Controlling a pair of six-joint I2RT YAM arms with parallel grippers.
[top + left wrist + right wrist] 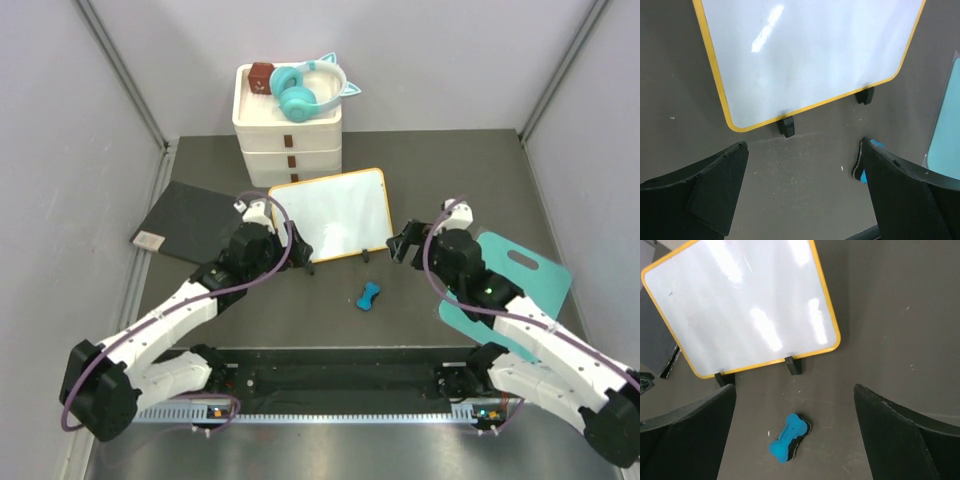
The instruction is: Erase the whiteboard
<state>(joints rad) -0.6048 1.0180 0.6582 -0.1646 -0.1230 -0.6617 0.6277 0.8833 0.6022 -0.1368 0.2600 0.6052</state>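
Observation:
The whiteboard, white with an orange-yellow frame and small black feet, stands at the table's middle; its face looks blank. It also shows in the left wrist view and the right wrist view. A blue bone-shaped eraser lies on the table just in front of the board, seen in the right wrist view and partly behind a finger in the left wrist view. My left gripper is open and empty at the board's near left corner. My right gripper is open and empty at the board's near right corner.
A white drawer stack behind the board carries teal headphones and a small brown box. A flat dark grey pad lies left. A teal cutting board lies right under the right arm.

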